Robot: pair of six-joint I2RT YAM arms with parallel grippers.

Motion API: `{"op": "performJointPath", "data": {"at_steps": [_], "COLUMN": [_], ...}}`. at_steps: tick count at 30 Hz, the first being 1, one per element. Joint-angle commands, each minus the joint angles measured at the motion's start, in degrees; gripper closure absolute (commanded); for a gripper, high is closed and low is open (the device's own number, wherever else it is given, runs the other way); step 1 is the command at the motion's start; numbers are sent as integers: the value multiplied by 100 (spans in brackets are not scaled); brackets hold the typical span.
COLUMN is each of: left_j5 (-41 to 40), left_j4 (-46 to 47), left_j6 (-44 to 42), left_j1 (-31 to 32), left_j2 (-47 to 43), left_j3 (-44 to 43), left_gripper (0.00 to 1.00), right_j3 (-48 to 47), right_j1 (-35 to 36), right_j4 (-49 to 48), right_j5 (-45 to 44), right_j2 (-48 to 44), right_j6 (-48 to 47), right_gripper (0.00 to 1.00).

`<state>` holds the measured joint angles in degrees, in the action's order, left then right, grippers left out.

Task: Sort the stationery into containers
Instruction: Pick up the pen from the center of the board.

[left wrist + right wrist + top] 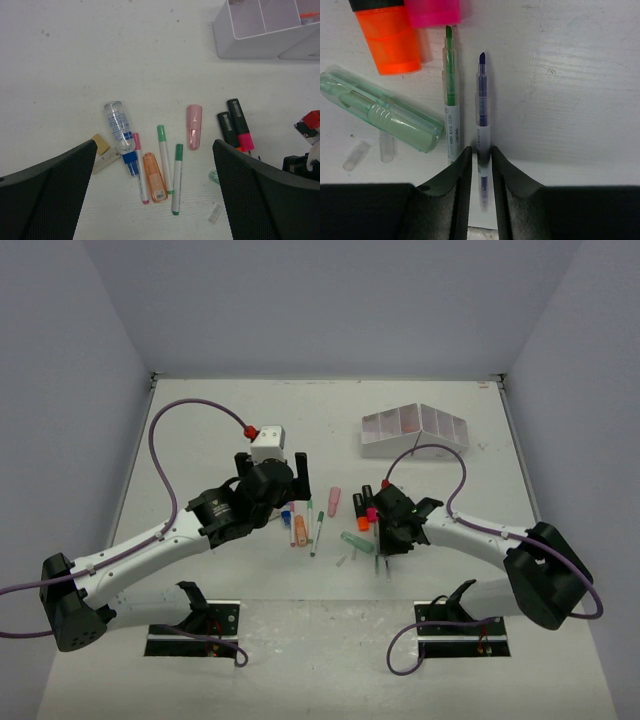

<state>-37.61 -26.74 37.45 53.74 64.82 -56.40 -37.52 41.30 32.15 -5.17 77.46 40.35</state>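
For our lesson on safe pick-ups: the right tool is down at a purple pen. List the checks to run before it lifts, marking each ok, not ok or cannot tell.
1. Is the purple pen inside the right tool? Ok.
2. Is the hold firm enough to lift? Cannot tell.
3. Is the green pen outside the hold? Ok, it lies just beside it.
4. Is the organizer upright with its open side up? Ok.
5. Is the left tool open and off the way to the organizer? Ok.
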Motion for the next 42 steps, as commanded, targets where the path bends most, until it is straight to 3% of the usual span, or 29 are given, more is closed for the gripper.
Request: {"op": "performJointPath", "data": {"at_steps": [1, 12, 21, 25, 31, 42], "left_j5": [71, 759, 1214, 1373, 1582, 1625], "left_j4": [239, 292, 586, 1014, 1340, 1394], "left_j6": [-214, -308, -37, -170, -364, -366], "left_j1": [-21, -12, 795, 1278, 1586, 1860], "left_j2": [-81, -82, 702, 1200, 2025, 3132], "left_j3": [-15, 141, 614, 706, 515, 199], "left_gripper": [0, 0, 2, 10, 45, 58], "right_j3": [-145, -301, -1120, -1482, -1537, -1254], "right_j1": [45, 36, 25, 9, 1, -21], "right_j4": [121, 321, 1598, 1705, 1568, 1567], "right_j5": [-240, -302, -1114, -1434, -1424, -1399], "right_j2": [92, 386, -1261, -2097, -2641, -2907], "right_j6": [194, 262, 122, 6, -132, -186], "right_gripper": [78, 100, 100, 100, 100, 100]}}
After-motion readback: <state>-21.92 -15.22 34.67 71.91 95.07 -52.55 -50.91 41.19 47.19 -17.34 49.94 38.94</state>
